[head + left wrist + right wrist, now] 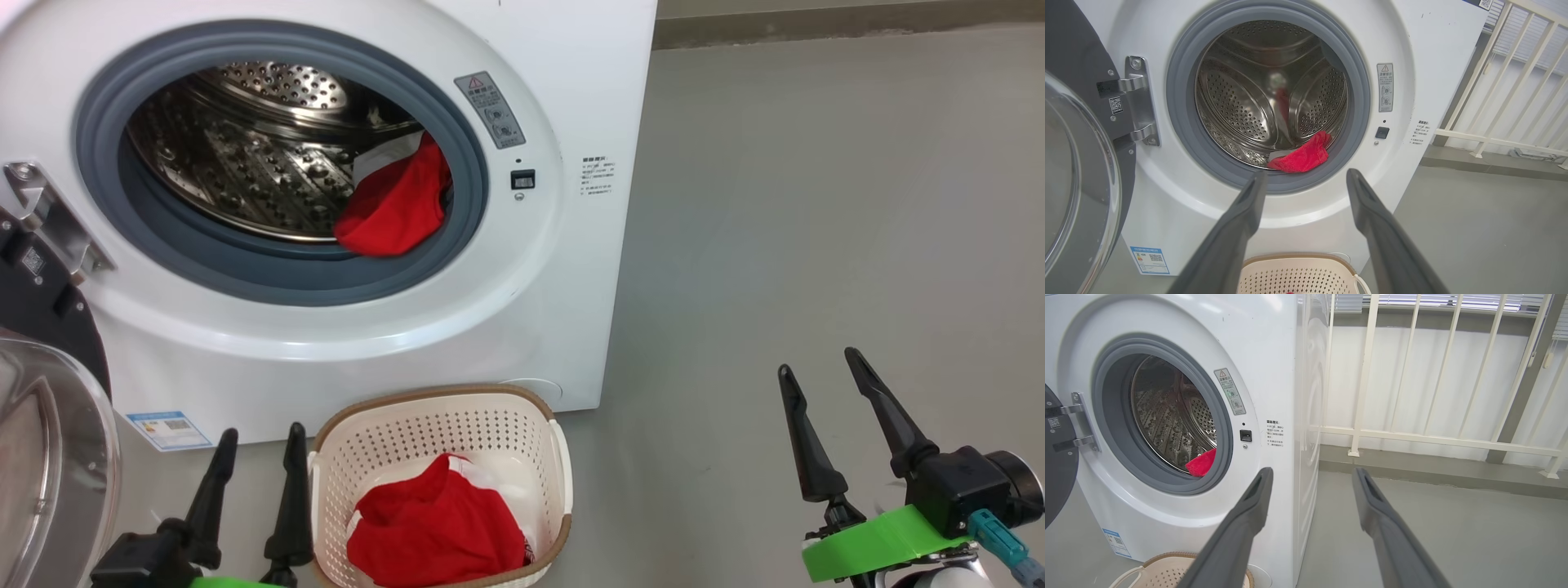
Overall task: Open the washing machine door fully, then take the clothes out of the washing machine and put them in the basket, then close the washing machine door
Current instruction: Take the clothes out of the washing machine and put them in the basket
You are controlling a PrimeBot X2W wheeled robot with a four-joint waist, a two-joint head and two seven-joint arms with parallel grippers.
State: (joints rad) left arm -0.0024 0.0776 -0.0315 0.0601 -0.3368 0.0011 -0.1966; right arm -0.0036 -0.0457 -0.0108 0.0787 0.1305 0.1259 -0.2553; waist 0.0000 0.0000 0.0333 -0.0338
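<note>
Red cloth lies in two places; one garment (396,204) slumps at the front lip of the drum (245,171), leaning on the right side of the grey seal (269,278) with a bit of white cloth (384,159) behind it; a second red piece (437,531) sits bunched in the basket (433,394). That basket stands on the floor (816,204) right below the mouth of the washing machine (571,82), close against its front, so anything pulled out has only a short drop; the door (49,457) hangs swung out to the left on its hinge (49,216), glass bowl turned towards the robot, which leaves the round opening free. The left gripper (262,430) hovers just beside the basket's left rim, jaws spread and holding nothing; in its wrist view the fingers (1241,228) point up at the lower edge of the opening, with the garment in the drum showing between their tips, which reads as lining up for a reach inside. The right gripper (818,361) waits well apart over bare floor, jaws also spread and empty, likely kept clear of the working arm. By my judgement the unloading is partly done; the garment in the drum and the closing of the door are yet to come.
</note>
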